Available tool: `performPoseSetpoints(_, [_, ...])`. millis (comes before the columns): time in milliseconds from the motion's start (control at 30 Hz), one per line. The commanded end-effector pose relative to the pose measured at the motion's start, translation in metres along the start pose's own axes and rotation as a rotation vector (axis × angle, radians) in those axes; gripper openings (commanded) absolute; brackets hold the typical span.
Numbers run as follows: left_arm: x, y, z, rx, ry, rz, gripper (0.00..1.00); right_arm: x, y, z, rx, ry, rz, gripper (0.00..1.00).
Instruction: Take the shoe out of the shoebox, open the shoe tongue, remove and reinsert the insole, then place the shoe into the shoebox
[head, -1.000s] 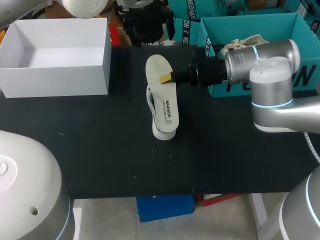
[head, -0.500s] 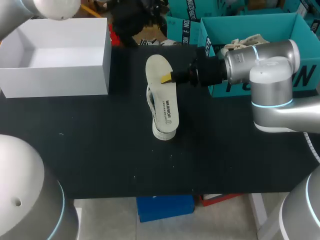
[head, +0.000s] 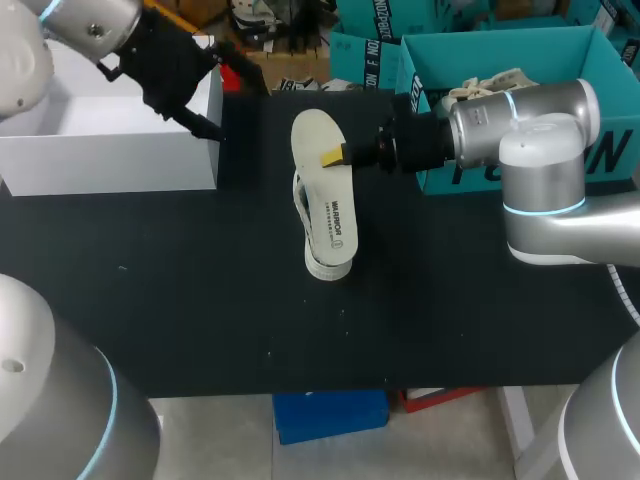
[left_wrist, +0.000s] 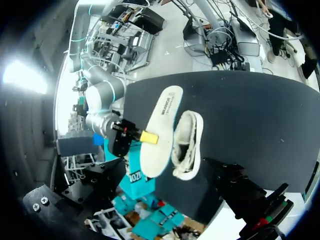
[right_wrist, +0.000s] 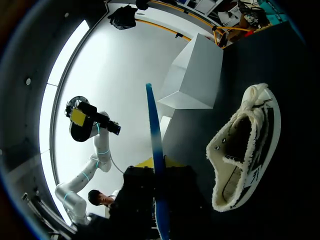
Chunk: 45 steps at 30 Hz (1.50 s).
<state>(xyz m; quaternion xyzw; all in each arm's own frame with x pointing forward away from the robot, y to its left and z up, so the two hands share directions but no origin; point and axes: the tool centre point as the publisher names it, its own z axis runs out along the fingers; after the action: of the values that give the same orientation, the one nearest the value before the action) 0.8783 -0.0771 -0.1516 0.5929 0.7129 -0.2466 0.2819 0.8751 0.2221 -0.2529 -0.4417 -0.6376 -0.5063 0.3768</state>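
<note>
A white insole (head: 328, 190) is held flat above the black table, printed face up, and my right gripper (head: 334, 156) is shut on its long edge. In the right wrist view the insole (right_wrist: 154, 145) shows edge-on with a blue underside, running between the yellow tips. The white shoe (head: 312, 235) stands upright on its sole just under and behind the insole, and its opening (right_wrist: 240, 145) faces up. My left gripper (head: 225, 110) hangs open and empty in the air by the white box's near right corner. From there it looks across at the insole (left_wrist: 157, 130) and the shoe (left_wrist: 187, 145).
A white open box (head: 110, 150) stands at the back left. A teal shoebox (head: 440, 170) stands at the back right, behind the right arm, with a second pale shoe (head: 485, 82) inside. Bare black tabletop (head: 200, 300) fills the front half.
My left arm has swung in from the upper left, and its gripper has come across to the white box. The right arm, insole and shoe have not moved.
</note>
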Motion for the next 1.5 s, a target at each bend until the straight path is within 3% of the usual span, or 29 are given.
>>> performPoseSetpoints(33, [0.027, -0.006, 0.005, 0.068, -0.607, -0.062, 1.00, 0.000, 0.000, 0.002, -0.001, -0.001, 0.001, 0.00])
performPoseSetpoints(233, [0.032, -0.009, 0.014, 0.173, -0.692, -0.116, 1.00, 0.000, 0.000, 0.002, -0.001, -0.001, 0.001, 0.00])
performPoseSetpoints(333, [0.032, -0.009, 0.015, 0.180, -0.699, -0.126, 1.00, 0.000, 0.000, 0.002, -0.001, -0.001, 0.001, 0.00])
performPoseSetpoints(700, [0.025, -0.018, 0.007, -0.008, -0.557, -0.023, 1.00, 0.000, 0.000, 0.002, -0.001, -0.001, 0.001, 0.00])
performPoseSetpoints(900, [0.038, -0.023, 0.021, -0.087, -0.457, -0.021, 1.00, 0.000, 0.000, 0.002, -0.001, -0.001, 0.001, 0.00])
performPoseSetpoints(1100, [0.061, -0.028, 0.037, -0.121, -0.417, -0.053, 1.00, 0.000, 0.000, 0.002, -0.001, -0.001, 0.001, 0.00])
performPoseSetpoints(1267, [0.076, -0.031, 0.051, -0.092, -0.428, -0.072, 1.00, 0.000, 0.000, 0.002, -0.001, -0.001, 0.001, 0.00])
performPoseSetpoints(1500, [0.082, -0.032, 0.057, -0.056, -0.419, -0.098, 1.00, 0.000, 0.000, 0.002, -0.001, -0.001, 0.001, 0.00])
